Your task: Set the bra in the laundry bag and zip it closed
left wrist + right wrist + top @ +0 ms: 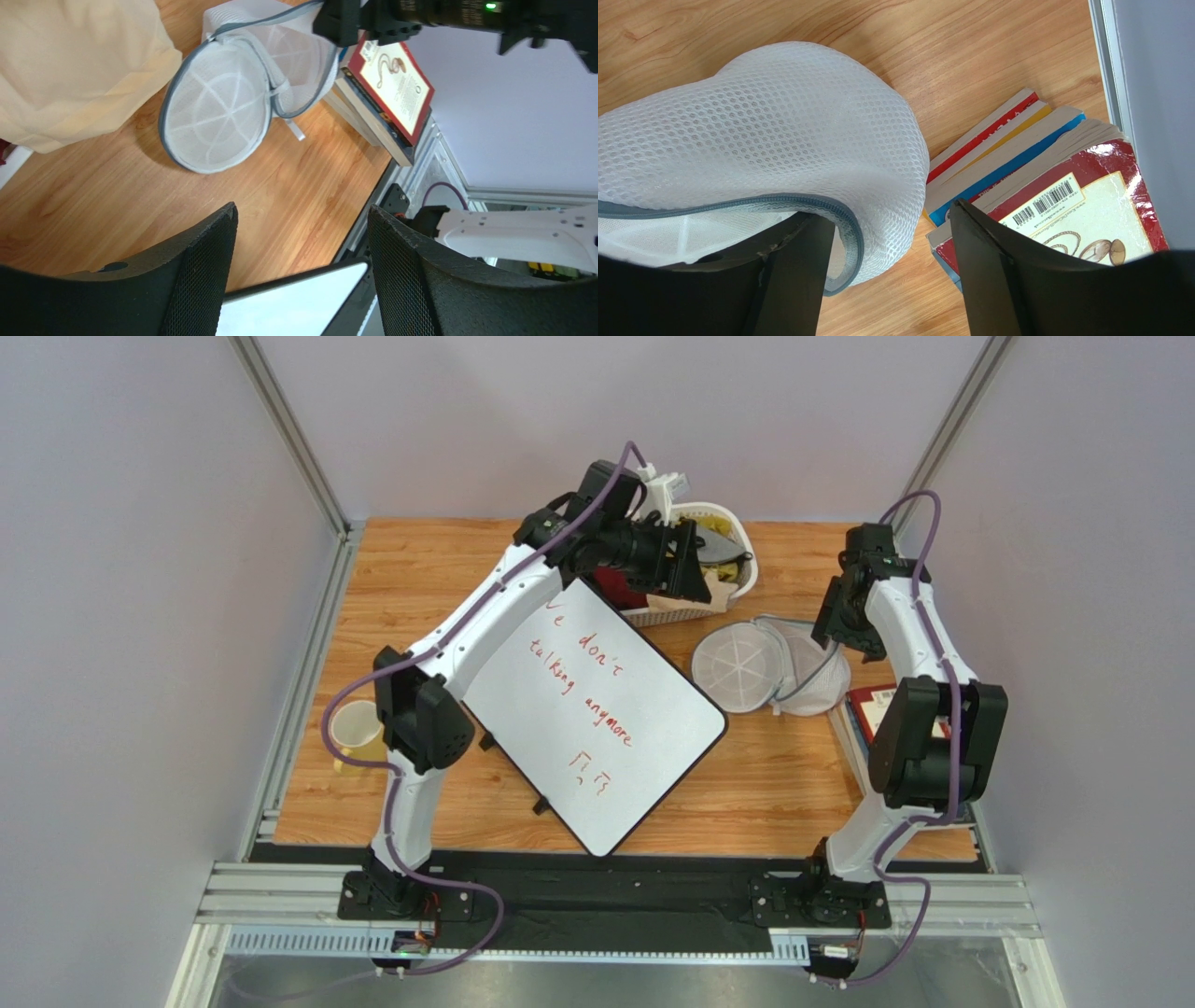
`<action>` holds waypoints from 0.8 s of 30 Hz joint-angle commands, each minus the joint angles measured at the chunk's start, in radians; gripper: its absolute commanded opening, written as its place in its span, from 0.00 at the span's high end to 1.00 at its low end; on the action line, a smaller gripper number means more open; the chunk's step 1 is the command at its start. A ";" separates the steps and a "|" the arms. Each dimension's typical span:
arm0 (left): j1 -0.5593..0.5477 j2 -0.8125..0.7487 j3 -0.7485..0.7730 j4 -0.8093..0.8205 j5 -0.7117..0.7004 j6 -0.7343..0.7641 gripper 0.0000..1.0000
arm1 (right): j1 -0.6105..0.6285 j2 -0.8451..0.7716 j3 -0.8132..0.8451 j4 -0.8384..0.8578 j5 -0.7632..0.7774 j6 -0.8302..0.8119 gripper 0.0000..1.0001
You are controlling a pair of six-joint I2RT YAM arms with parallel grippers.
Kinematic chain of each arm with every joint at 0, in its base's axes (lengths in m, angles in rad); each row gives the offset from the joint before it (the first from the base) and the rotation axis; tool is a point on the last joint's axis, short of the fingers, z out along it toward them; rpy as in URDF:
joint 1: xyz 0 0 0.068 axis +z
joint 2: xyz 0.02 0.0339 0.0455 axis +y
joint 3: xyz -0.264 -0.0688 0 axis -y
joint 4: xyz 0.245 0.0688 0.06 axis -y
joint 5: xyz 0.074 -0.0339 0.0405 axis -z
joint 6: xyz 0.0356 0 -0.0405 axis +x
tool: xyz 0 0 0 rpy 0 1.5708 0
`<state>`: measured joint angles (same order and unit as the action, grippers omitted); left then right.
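Now: laundry bag [769,667] unzipped, on counter [786,784] just beside books [1046,161]. Right claw [892,224] at bag rim, released, mesh edge inside gap, unpinched. Left claw [302,231] released, empty, at basket [745,577]. Bra position: cannot tell.

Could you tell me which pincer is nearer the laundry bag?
Right. The right pincer is at the zipper rim of the laundry bag; the left pincer hovers apart, by the basket.

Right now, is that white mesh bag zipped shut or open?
Open. The bag lies spread in two halves, grey zipper edges apart; the left wrist view shows its white inside.
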<state>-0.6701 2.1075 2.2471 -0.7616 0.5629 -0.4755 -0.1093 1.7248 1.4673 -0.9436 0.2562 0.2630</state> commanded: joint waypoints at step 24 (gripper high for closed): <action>-0.013 -0.664 -0.674 0.157 -0.167 0.040 0.31 | 0.229 0.085 0.367 0.301 -0.173 0.163 0.26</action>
<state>-0.6804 1.5196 1.6402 -0.6640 0.4225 -0.4206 0.1207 1.7519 1.7763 -0.7784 0.1627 0.2722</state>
